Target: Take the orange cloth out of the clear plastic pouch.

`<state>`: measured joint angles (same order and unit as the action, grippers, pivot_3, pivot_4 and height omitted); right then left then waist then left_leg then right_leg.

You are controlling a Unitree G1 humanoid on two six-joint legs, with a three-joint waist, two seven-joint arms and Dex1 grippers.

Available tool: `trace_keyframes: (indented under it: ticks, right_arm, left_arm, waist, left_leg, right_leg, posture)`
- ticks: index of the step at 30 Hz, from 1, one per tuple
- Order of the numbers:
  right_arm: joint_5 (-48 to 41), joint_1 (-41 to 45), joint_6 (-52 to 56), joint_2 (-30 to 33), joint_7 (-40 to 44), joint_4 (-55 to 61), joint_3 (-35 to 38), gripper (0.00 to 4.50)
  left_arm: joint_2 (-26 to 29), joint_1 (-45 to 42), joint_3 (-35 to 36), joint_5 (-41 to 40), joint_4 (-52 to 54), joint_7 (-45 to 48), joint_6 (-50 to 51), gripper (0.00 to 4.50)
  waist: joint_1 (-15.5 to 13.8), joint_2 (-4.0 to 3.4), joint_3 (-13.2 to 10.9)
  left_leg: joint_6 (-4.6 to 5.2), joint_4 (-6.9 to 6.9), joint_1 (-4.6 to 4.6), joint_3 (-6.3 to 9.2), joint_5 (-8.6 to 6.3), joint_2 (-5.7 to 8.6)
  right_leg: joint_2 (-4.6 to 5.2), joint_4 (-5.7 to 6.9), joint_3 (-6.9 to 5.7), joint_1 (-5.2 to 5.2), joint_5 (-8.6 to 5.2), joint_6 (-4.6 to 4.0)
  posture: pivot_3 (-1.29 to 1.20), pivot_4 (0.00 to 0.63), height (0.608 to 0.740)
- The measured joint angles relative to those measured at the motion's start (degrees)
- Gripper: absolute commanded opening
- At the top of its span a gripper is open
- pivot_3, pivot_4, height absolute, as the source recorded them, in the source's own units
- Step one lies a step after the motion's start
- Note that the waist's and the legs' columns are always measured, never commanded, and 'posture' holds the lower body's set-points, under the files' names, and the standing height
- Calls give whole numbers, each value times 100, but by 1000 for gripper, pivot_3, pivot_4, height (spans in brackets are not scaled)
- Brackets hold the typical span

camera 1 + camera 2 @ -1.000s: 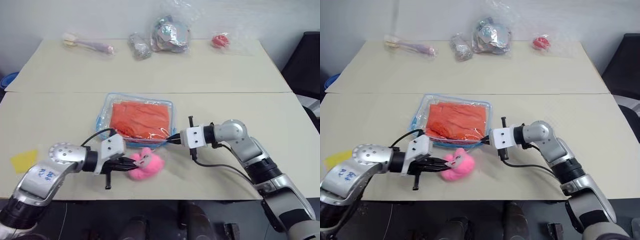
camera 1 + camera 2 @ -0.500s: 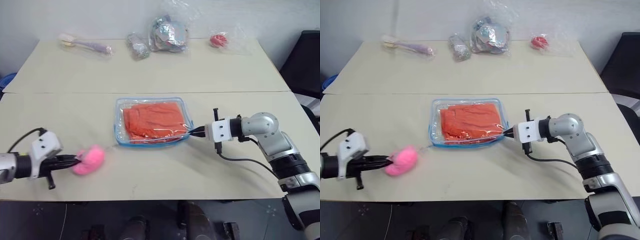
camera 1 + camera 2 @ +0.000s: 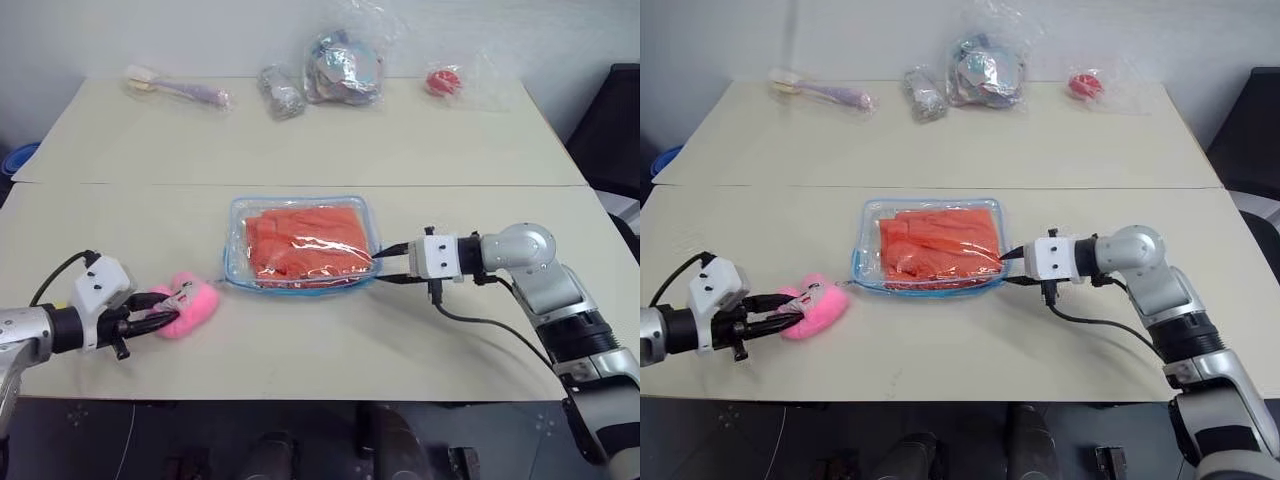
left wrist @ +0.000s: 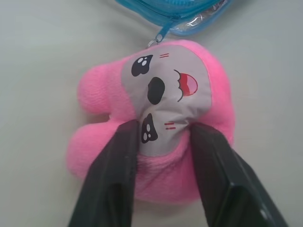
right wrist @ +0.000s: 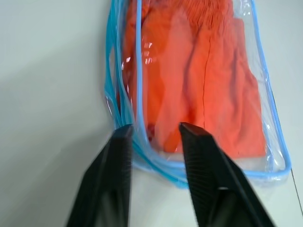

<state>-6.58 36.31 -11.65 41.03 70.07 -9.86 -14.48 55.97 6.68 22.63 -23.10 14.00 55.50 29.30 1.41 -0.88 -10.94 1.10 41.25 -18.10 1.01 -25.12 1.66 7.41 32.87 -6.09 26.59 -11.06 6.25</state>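
The clear plastic pouch (image 3: pixel 238 250) with a light blue zip edge lies flat in the middle of the near table. Inside it is the orange cloth (image 3: pixel 305 243), folded. My right gripper (image 3: pixel 380 267) is open at the pouch's right edge, and the blue rim (image 5: pixel 137 71) and the orange cloth (image 5: pixel 203 71) lie just beyond its fingers (image 5: pixel 118 161). A pink plush toy (image 3: pixel 195 303) hangs on the zip pull to the left of the pouch. My left gripper (image 4: pixel 163 127) is open, with the toy's lower part (image 4: pixel 161 175) between its fingers.
Crinkled clear bags (image 3: pixel 340 65) with small items, a bagged brush (image 3: pixel 175 90) and a bagged red thing (image 3: pixel 440 80) lie along the far table's back edge. A seam (image 3: pixel 120 184) splits the two tables. A black chair (image 3: pixel 610 130) stands at the right.
Both grippers were shut and have opened. Before that my left gripper drew the pink toy to the left, and my right gripper moved right with the pouch's edge.
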Motion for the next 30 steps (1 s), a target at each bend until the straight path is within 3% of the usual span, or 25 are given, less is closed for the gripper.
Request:
trace_keyframes:
  ticks: [4, 6, 10, 13, 16, 20, 22, 30]
  right_arm:
    - [-347, -252, 693, 43, -36, 592, 217, 4120]
    - [-568, -376, 1112, 88, -112, 912, 416, 4500]
    - [-1392, -811, 2298, 282, -209, 1813, 917, 4500]
    - [-1964, -965, 3045, 304, -251, 2415, 1054, 4500]
    - [-2438, -1064, 3687, 311, -436, 2794, 1167, 4500]
    - [-2808, -1170, 4189, 240, -708, 3334, 1234, 4500]
    - [-2855, -1286, 4286, 215, -790, 3468, 1234, 4500]
    - [-2883, -1420, 4423, 133, -1075, 3694, 1233, 4500]
  left_arm:
    - [-6, 396, 278, 0, 231, -41, 10, 3982]
    - [-6, 563, 521, -8, 294, -17, 9, 4427]
    - [140, 232, 1327, -537, 608, 135, 362, 4427]
    - [498, -366, 1290, -800, 1003, 151, 512, 4427]
    - [680, -957, 492, -596, 1165, 150, 241, 4427]
    - [662, -1795, -1393, 484, 997, 145, -664, 4427]
    - [518, -2017, -1946, 958, 692, 141, -1073, 4427]
    - [-89, -2665, -2795, 2005, -197, -87, -2012, 4427]
  waist:
    - [1, 0, 0]
    - [1, 1, -1]
    - [-104, 3, 0]
    - [-156, 2, 1]
    - [-142, -3, 2]
    - [-136, -3, 2]
    - [-114, -3, 2]
    - [-145, 1, 3]
  left_leg:
    - [0, -2, 2, 2, 0, -2]
    - [-1, -1, -4, 2, -1, -6]
    - [-2, 4, -5, 5, -3, -9]
    - [4, 5, 0, 7, -6, -2]
    - [7, 3, 1, 3, -8, 6]
    - [5, 1, 0, -1, -8, 33]
    - [4, 0, 0, -10, -8, 32]
    - [6, 7, -8, -41, -8, 33]
  right_leg:
    - [-1, 0, 2, 1, 0, 0]
    - [-4, -2, 0, 3, 0, 0]
    - [-3, -6, -3, -2, 0, 0]
    - [2, -5, 2, -5, 1, 2]
    - [4, -2, 4, -2, 2, 3]
    - [-6, -3, 1, 0, 2, 3]
    - [-13, -3, 4, 3, 2, 3]
    - [-11, -3, -3, 1, 2, 4]
  posture:
    - [0, 150, 740]
    - [0, 150, 740]
    - [0, 150, 740]
    - [0, 150, 740]
    - [0, 150, 740]
    - [0, 150, 740]
    - [0, 150, 740]
    - [0, 150, 740]
